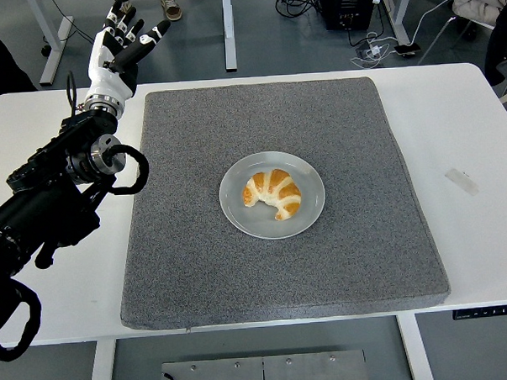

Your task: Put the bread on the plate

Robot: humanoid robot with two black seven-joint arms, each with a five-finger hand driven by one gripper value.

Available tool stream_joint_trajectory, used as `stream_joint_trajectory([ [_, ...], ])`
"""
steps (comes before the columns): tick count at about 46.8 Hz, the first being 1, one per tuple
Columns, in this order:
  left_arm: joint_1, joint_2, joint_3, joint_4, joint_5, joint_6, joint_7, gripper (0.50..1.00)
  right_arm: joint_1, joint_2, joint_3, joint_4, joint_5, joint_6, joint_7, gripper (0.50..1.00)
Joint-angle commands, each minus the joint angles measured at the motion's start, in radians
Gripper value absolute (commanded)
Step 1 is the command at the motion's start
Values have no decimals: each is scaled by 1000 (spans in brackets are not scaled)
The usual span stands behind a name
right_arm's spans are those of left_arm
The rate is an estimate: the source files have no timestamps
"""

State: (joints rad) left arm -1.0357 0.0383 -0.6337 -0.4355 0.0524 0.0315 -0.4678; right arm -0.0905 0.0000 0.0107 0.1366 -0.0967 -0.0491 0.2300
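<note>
On the middle of the grey mat stood a round grey plate, and the bread, a golden croissant, lay inside it. The croissant rested fully within the rim, a little toward the plate's centre and right part, with its two ends pointing down and to the left. Nothing else was in the plate. The mat covered most of the white table and left bare strips on the left and right sides. A small piece of pale tape lay on the bare table at the right, well apart from the mat.

The left robot hand was raised over the far left corner of the table, near the mat's corner, far from the plate. Its fingers were apart and loosely extended, and they held nothing. The black left arm came in from the left edge.
</note>
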Motion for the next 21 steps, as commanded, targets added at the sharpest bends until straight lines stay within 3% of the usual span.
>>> stream_joint_trajectory([
  [1,2,0,-18,4,-28,-16,0,965,0,0,0,0,0,0,0,1000],
  [11,3,-1,-47,72,-112,-105,5,965,6,0,5,9,0,0,0,1000],
  [21,3,-3,-55,90,-132,-125,26,965,3,0,-2,8,0,0,0,1000],
])
